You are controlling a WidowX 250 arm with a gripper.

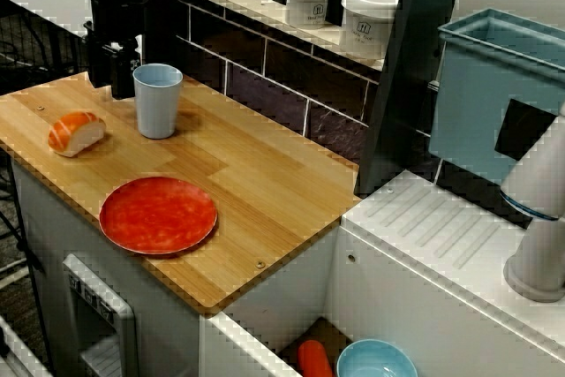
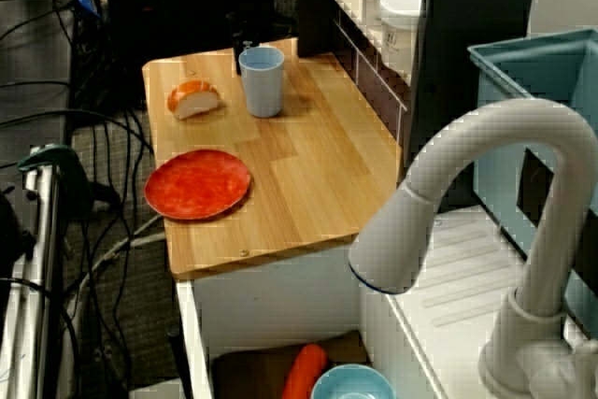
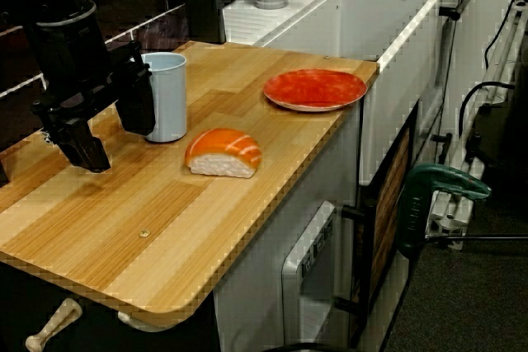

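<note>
I am watching the black gripper point(image 3: 115, 144) in the view from the counter's end. It is hanging low over the wooden counter point(image 3: 272, 162), with its jaws spread apart and nothing between them. One of its fingers point(image 3: 137, 103) is sitting right against the side of the light blue cup point(image 3: 167, 96), and I cannot tell whether they are touching.

The cup is standing upright near the back wall. In the view from the front, it is covering the lower part of the gripper point(image 1: 119, 72) behind it. A piece of salmon nigiri point(image 3: 223, 154) is lying on the wood near the cup, towards the counter's front edge and apart from both cup and gripper. A red plate point(image 3: 315, 89) is resting flat further along, well away, close to the sink end. In the view from the front, two white jars point(image 1: 368, 21) are standing on the tiled ledge.
</note>
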